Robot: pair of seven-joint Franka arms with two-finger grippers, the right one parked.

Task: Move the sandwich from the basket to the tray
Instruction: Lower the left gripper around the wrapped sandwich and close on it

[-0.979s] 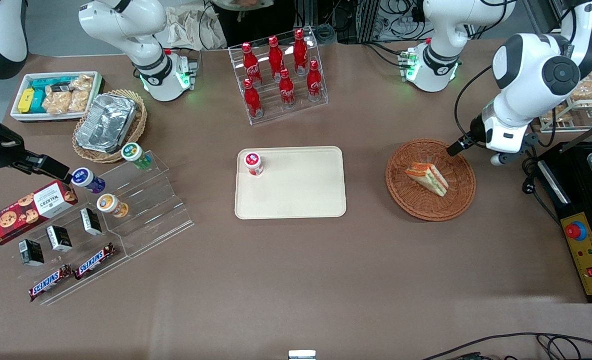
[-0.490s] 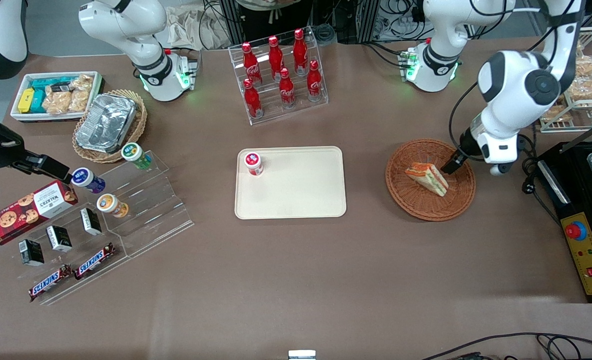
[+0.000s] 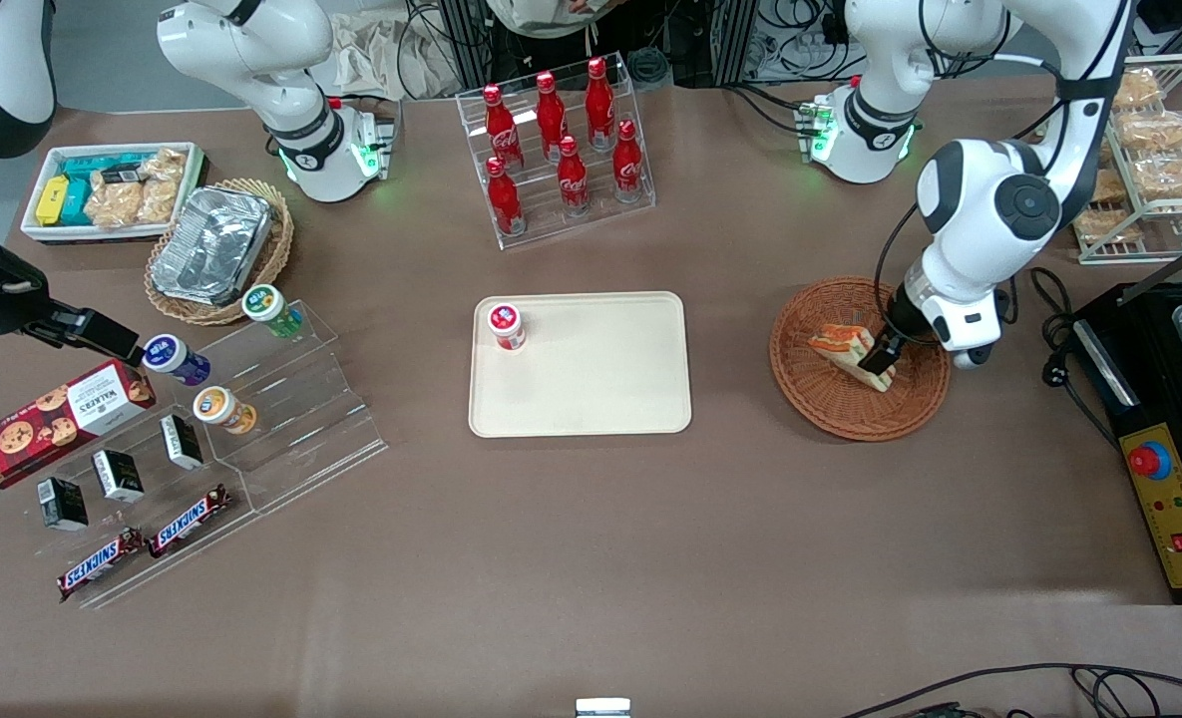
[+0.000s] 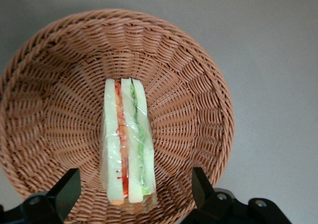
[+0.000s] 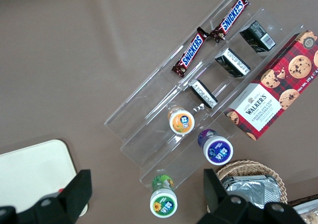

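Lying inside the reddish wicker basket, the wrapped sandwich sits between the spread, unclenched fingers of the left arm's gripper, which seem not to touch it. Toward the parked arm's end, well apart, lies the cream tray.

Layered sandwich on edge in wicker basket, beige tray apart

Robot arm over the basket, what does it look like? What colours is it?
The working arm is glossy white with rounded shells and dark grey round caps at its joints. A thin black cable loops along it. Its base glows green. The gripper, above the sandwich in the basket, has black fingers, spread open either side of the sandwich.
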